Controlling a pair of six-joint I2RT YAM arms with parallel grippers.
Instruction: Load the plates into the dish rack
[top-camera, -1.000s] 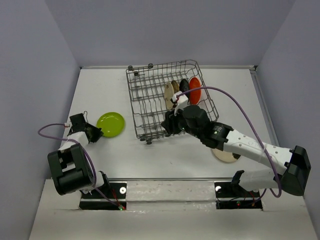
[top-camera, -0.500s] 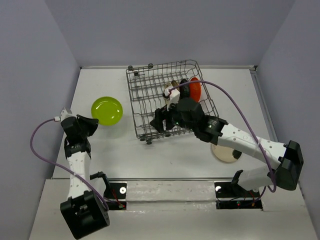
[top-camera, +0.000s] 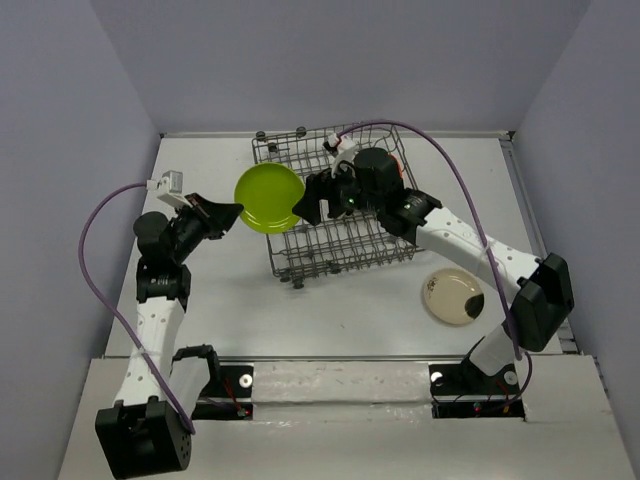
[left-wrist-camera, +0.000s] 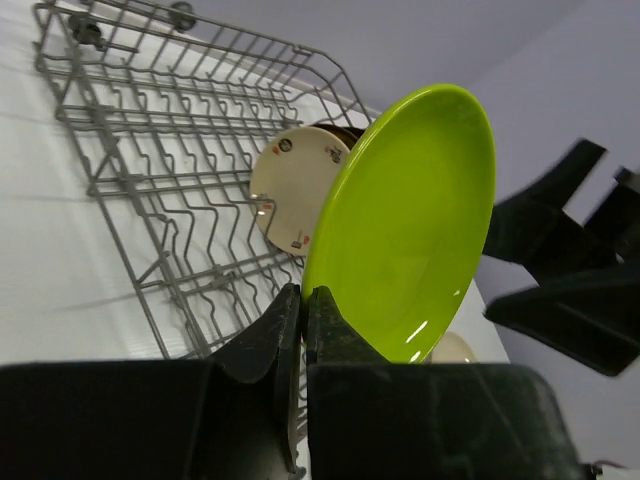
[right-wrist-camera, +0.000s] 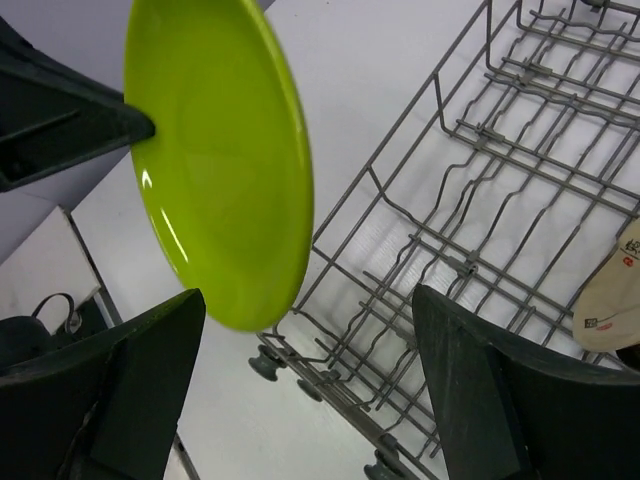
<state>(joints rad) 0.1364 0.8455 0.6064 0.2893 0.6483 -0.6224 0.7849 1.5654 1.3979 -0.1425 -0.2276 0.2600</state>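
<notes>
Change, plate: a second ago you had the lime green plate (top-camera: 268, 197) lying flat on the table (top-camera: 200, 320), left of the dish rack (top-camera: 350, 258). It is now off the table, held roughly level, and in the top view it overlaps the rack's left rim.
Change, left arm: it has swung up and in toward the rack, carrying the plate with it.
Change, right arm: your right gripper (top-camera: 315, 197) was above the rack. It has come across to the rack's left side and its fingers have spread from half open to wide.
Change, table plate: the cream plate with black patch (top-camera: 455, 297), half covered by the arm before, now shows whole on the table to the right of the rack.
Left gripper (left-wrist-camera: 303, 302): clenched, pinching the plate's rim between its two fingers.
Right gripper: released and holding nothing. The green plate hangs just in front of its spread fingers; you cannot tell whether one finger touches it.
Rack contents: the cream plate with brown marks (left-wrist-camera: 290, 182) stands upright among the tines, and the orange plate (top-camera: 397, 168) stands behind the right arm.
</notes>
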